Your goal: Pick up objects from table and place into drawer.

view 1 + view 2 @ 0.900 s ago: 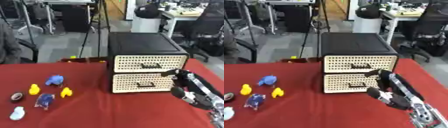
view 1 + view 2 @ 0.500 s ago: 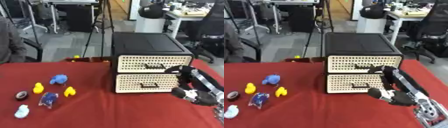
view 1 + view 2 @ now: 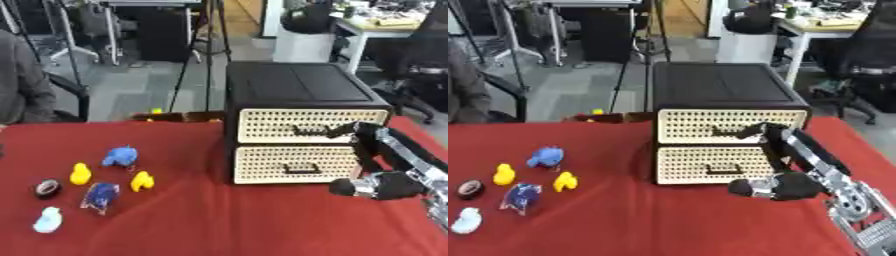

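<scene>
Drawers [image 3: 297,131] are both shut, but the upper handle [image 3: 311,131] is now reached by the right hand [image 3: 776,150], fingers curled at it, unlike moments earlier.

I look down from two head-mounted eyes, side by side, facing forward over the red worktop [image 3: 201,220]. Both views share the drawer cabinet [image 3: 297,90] at mid range, with the office floor beyond.
</scene>
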